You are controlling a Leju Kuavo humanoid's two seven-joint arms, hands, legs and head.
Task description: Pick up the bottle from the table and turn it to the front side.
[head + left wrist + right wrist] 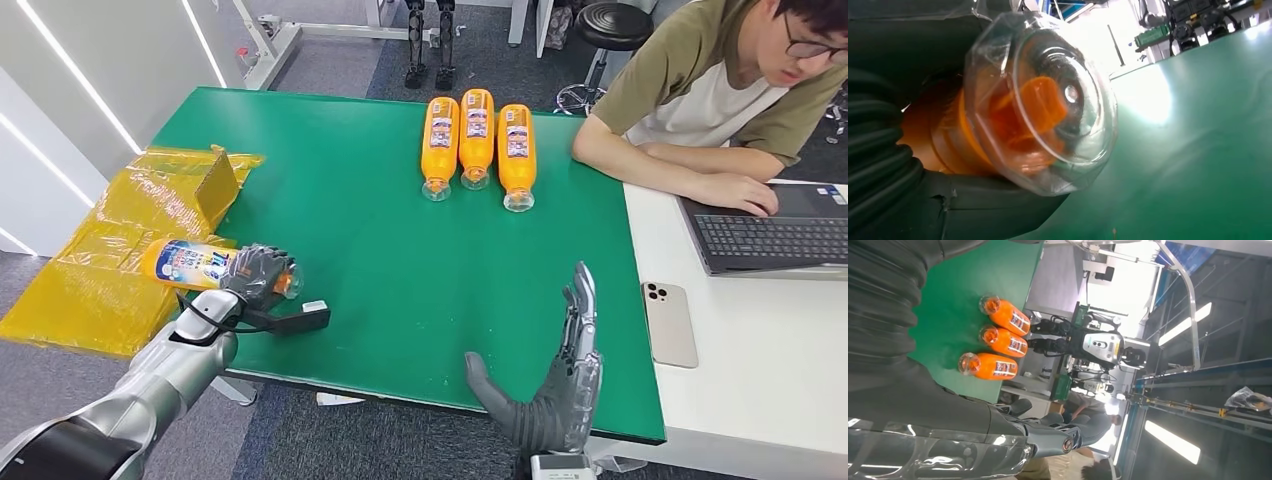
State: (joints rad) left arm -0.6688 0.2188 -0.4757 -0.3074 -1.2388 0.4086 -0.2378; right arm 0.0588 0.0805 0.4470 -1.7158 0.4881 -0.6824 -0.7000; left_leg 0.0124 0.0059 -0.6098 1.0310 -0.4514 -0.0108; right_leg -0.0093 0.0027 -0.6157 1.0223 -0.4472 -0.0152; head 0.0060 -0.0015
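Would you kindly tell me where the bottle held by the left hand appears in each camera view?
Head view: the held bottle lies sideways in the left hand, over the table's left edge.
Left wrist view: its clear cap end faces the camera, close up.
Right wrist view: not in it.
Shared landmark: the green table, also at and.

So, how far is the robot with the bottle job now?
Picked up: the left hand holds a bottle sideways over the table's left edge, label up. Three bottles lie in a row at the far side. The right hand is open. Whether the turn is finished, I cannot tell.
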